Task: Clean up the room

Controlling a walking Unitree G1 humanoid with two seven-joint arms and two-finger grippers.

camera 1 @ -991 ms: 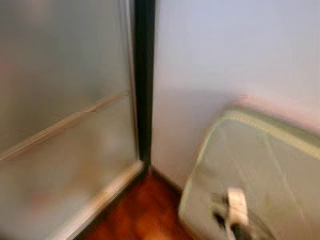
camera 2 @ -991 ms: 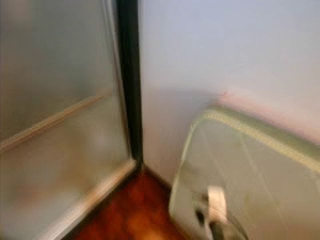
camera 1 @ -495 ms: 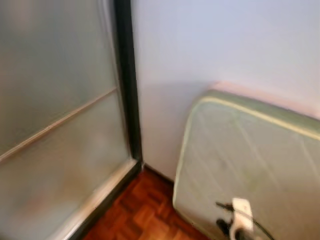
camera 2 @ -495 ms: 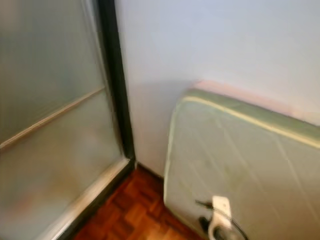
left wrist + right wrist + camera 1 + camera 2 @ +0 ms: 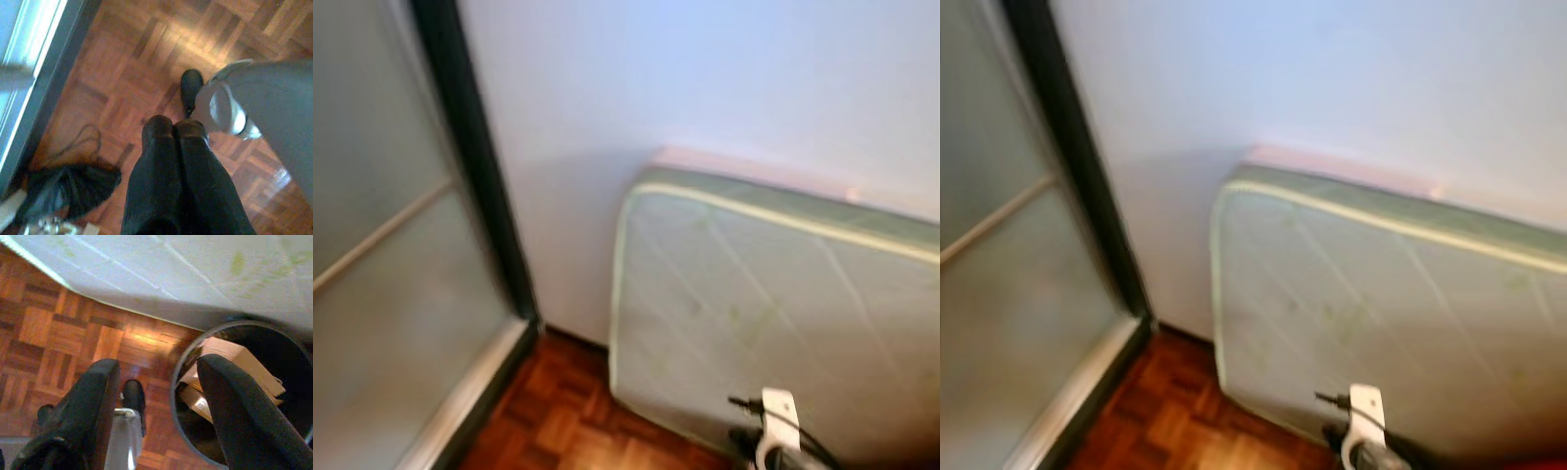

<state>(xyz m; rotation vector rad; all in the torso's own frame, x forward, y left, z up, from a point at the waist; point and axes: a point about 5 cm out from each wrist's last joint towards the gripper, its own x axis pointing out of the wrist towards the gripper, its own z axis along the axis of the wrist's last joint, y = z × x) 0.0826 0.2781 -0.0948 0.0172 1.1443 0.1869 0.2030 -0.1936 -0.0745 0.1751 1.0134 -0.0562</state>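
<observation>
My left gripper hangs over the parquet floor with its two black fingers pressed together and nothing between them. On the floor near it lies a crumpled black bag with a thin cord. My right gripper is open and empty above the floor, beside a round dark bin that holds cardboard boxes. A pale green mattress leans on its edge against the white wall.
A frosted glass door in a black frame stands on the left, its track running along the floor. The white camera mount of my right gripper, with its black cable, sits in front of the mattress. My grey leg and black foot stand close by.
The head view has swung to the right: the door frame has slid toward the left edge and more of the mattress has come into the picture.
</observation>
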